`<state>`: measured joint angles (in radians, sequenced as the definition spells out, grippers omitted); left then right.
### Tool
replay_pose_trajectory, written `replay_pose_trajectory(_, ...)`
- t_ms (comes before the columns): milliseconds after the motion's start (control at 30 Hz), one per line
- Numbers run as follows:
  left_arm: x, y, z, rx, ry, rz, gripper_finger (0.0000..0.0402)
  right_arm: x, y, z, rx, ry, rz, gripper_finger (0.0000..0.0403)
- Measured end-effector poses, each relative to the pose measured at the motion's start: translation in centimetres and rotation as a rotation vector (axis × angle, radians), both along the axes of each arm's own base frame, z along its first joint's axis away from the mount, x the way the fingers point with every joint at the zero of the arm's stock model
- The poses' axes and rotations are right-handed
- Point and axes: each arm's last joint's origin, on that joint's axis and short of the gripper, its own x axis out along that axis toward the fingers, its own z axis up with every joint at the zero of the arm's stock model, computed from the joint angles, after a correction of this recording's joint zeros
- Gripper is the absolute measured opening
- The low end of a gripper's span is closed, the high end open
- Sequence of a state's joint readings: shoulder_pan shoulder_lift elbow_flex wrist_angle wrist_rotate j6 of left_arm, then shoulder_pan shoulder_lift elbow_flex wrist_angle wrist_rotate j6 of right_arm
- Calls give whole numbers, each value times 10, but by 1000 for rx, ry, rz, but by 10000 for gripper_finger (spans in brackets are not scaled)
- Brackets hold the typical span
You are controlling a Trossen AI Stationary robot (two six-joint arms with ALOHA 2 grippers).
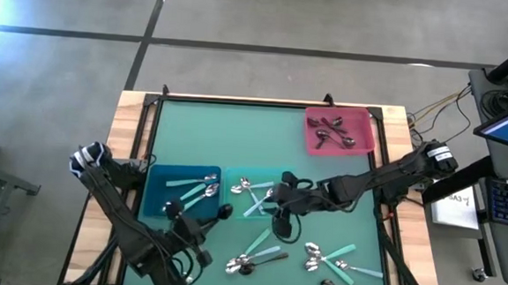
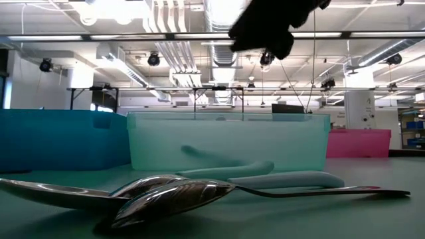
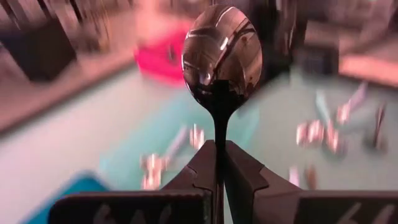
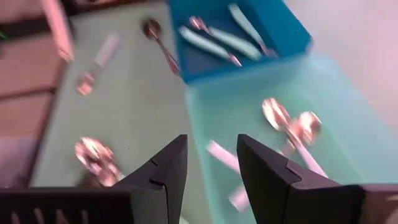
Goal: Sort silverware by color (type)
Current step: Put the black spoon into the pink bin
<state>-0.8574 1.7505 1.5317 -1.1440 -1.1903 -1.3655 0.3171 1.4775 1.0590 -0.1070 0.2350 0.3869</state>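
The left gripper (image 3: pixel 217 158) is clamped on the handle of a dark spoon (image 3: pixel 221 59), holding it with the bowl out ahead of the fingers, above the front of the table just beside the blue bin (image 1: pixel 158 198). The right gripper (image 4: pixel 211 165) stands with its jaws apart and nothing between them, hanging over the near edge of the teal bin (image 4: pixel 348 130).

The blue bin holds teal-handled spoons (image 1: pixel 200 190). The teal bin holds light-blue-handled spoons. The pink bin (image 1: pixel 361 123) at the far right of the mat holds dark spoons (image 1: pixel 330 134).

Loose spoons (image 1: pixel 331 262) remain on the green mat (image 1: pixel 228 132) in front of the bins: light-blue-handled, teal-handled and dark pieces mixed, in two clusters. One cluster (image 2: pixel 159 192) lies directly before the low camera, bowls touching.
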Motion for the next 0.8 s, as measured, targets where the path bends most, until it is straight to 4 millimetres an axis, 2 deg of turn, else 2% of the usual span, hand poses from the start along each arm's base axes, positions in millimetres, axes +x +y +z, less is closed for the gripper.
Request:
replay_pose_trajectory(133,0,2,13,76,-125,31,0,3,9,4,1,-200,63,130)
replay_pose_trajectory(300,-1,-2,17,153,-256,59,0,4,20,13,-23,-394,130,130)
replay_pose_trajectory(467,2,-2,15,195,-308,80,0,5,23,14,-10,-417,202,130)
replay_pose_trajectory(800,20,3,5,188,-328,135,0,17,26,20,-10,-457,192,130)
